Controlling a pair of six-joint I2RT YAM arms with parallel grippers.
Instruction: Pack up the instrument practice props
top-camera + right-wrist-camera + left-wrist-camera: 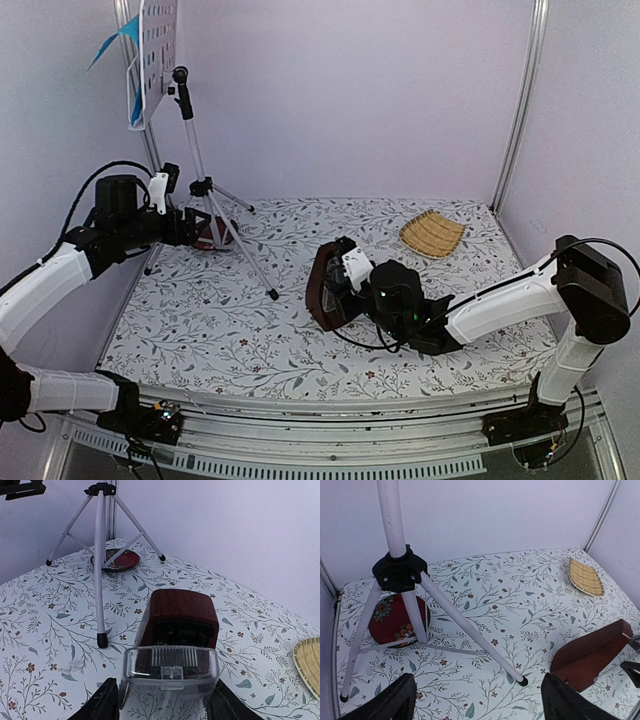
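1 tripod music stand (195,150): upright, rear left of table (200,330); blue music sheets (128,38) on its desk, count unclear.
1 dark brown metronome (322,285): standing mid-table, its clear cover held by right gripper (162,700).
Left gripper (477,700): spread wide, holding nothing.
1 woven tray (432,234).
1 red floral dish (395,620).

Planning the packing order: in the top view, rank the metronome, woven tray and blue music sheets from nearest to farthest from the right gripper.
From the right gripper:
1. metronome, just in front of its fingers, centre.
2. woven tray, back right.
3. blue music sheets, up on the stand, far back left.
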